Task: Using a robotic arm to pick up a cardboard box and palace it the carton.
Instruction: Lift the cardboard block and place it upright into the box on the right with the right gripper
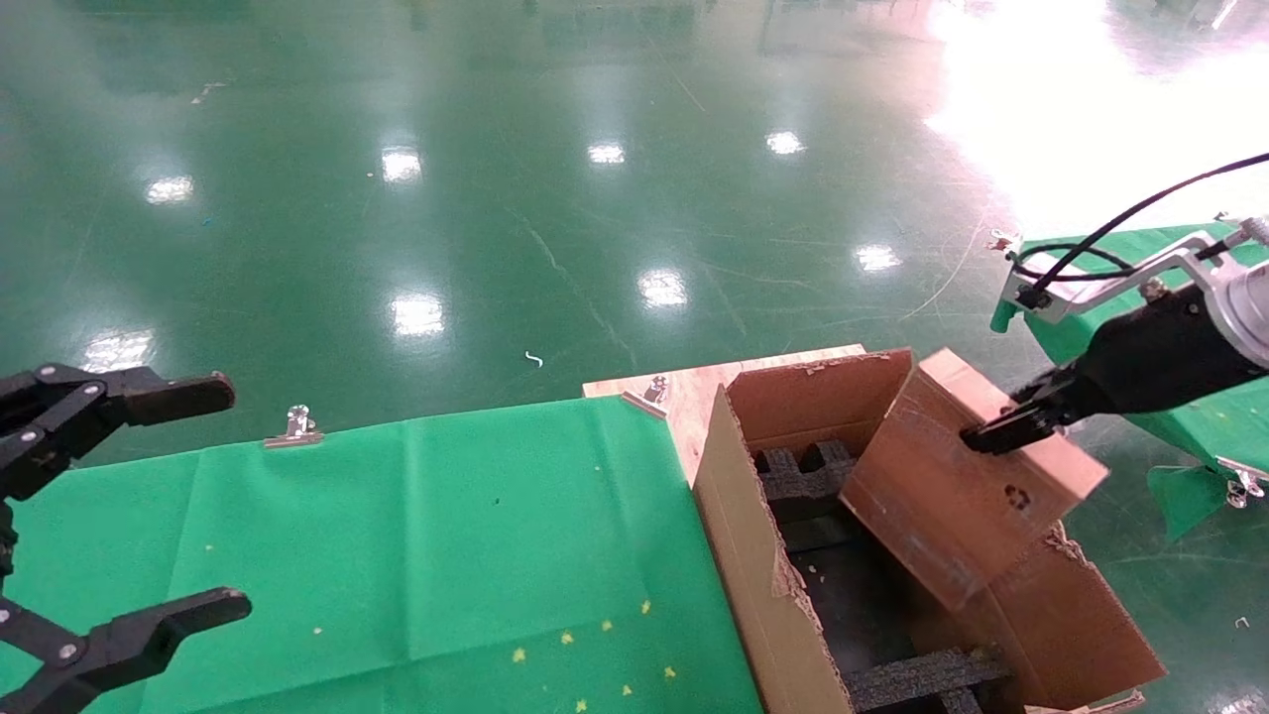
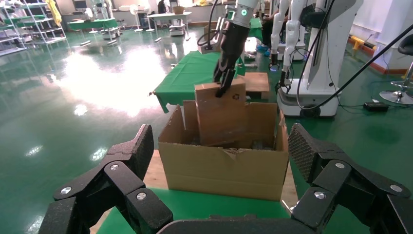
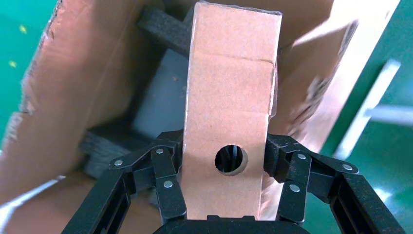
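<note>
The robotic arm's right gripper (image 1: 994,430) is shut on the cardboard box (image 1: 952,496), gripping its upper narrow end. The box is tilted, with its lower end inside the carton (image 1: 753,565) above the black foam inserts (image 1: 805,478). In the right wrist view the gripper (image 3: 225,146) clamps both sides of the box (image 3: 229,87), whose round hole faces the camera. The left wrist view shows the carton (image 2: 224,170), the box (image 2: 221,117) and the right arm (image 2: 233,44). My left gripper (image 1: 230,496) is open and empty at the far left, also shown in its own wrist view (image 2: 221,140).
The carton stands at the right end of a green-covered table (image 1: 397,555), on a bare wooden board (image 1: 694,392). Metal clips (image 1: 294,426) hold the cloth at the far edge. A second green-covered table (image 1: 1219,416) lies under the right arm. Glossy green floor surrounds everything.
</note>
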Robot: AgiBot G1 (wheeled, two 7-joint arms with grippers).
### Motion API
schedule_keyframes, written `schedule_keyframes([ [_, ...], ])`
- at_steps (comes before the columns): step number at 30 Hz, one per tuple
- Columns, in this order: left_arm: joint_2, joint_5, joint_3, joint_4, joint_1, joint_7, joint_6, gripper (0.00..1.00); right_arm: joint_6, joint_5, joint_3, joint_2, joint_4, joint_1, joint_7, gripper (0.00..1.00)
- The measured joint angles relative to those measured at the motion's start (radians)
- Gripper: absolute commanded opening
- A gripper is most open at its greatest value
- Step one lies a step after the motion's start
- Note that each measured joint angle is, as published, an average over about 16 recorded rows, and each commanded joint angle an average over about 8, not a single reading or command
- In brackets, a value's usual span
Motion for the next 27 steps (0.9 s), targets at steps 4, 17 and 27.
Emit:
schedule_keyframes([
  [4, 0.000, 0.000, 0.000, 0.000, 0.000, 0.000, 0.000, 1.00, -0.007, -0.004, -0.001, -0.020, -0.060, -0.011, 0.060, 0.00],
  [17, 0.000, 0.000, 0.000, 0.000, 0.000, 0.000, 0.000, 1.00, 0.004, -0.008, -0.003, -0.043, -0.115, -0.025, 0.106, 0.00],
  [27, 0.000, 0.000, 0.000, 0.000, 0.000, 0.000, 0.000, 1.00, 0.069, -0.011, -0.009, -0.102, -0.192, -0.047, 0.132, 0.00],
])
